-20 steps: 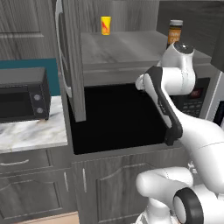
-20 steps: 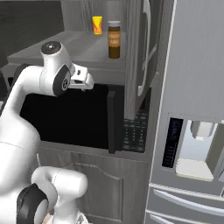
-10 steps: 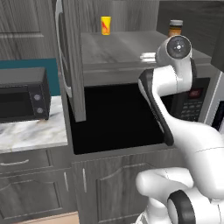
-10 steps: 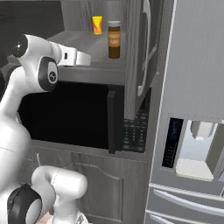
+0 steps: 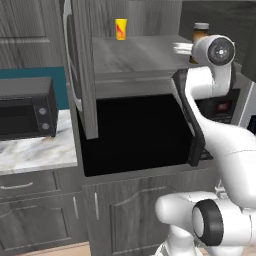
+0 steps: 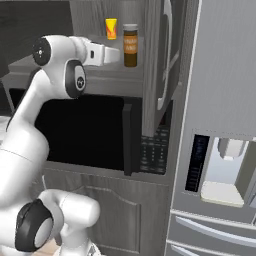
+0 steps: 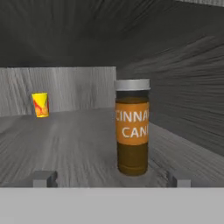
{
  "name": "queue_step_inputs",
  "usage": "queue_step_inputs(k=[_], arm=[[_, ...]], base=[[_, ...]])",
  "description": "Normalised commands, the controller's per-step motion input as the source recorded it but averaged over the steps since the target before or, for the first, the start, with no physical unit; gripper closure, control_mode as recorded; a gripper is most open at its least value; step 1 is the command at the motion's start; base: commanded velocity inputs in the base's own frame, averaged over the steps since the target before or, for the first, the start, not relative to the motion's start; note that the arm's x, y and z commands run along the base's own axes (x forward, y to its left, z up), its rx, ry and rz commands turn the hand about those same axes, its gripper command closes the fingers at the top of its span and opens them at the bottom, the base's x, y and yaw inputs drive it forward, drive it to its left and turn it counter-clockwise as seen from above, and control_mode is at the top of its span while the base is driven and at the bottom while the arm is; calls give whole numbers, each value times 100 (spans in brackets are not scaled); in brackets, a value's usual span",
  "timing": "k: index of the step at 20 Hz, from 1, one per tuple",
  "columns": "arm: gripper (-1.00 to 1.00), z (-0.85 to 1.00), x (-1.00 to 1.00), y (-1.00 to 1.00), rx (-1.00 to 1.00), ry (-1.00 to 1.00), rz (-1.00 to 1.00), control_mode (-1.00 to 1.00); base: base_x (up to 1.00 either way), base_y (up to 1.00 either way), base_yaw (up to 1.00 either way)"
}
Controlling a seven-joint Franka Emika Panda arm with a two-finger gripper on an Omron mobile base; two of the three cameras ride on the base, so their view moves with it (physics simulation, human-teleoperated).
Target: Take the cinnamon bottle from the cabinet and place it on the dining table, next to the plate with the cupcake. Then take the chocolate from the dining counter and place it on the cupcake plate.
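the bottle [image 7: 132,127] is seen upright on the cabinet [image 5: 135,55] shelf, ahead of the gripper [image 7: 111,178]. fingers are spread, nothing held. the approach should be kept level and centred, the can [image 7: 40,104] left undisturbed.

One bottle [image 7: 132,127] at centre of the hand view, one yellow can [image 7: 40,104] at its left; one microwave [image 5: 26,107] at left of the left base view; one cabinet [image 5: 132,55]; one fridge [image 6: 220,125] at right of the right base view
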Motion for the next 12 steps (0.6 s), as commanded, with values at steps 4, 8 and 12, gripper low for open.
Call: queue_step_inputs(k=[4, 8, 12], arm=[[-100, 55, 29, -69, 19, 10, -3, -100], [-100, 3, 19, -9, 4, 28, 0, -100], [-100, -33, 29, -14, 8, 16, 10, -100]], base=[[0, 0, 0], [0, 0, 0], [0, 0, 0]])
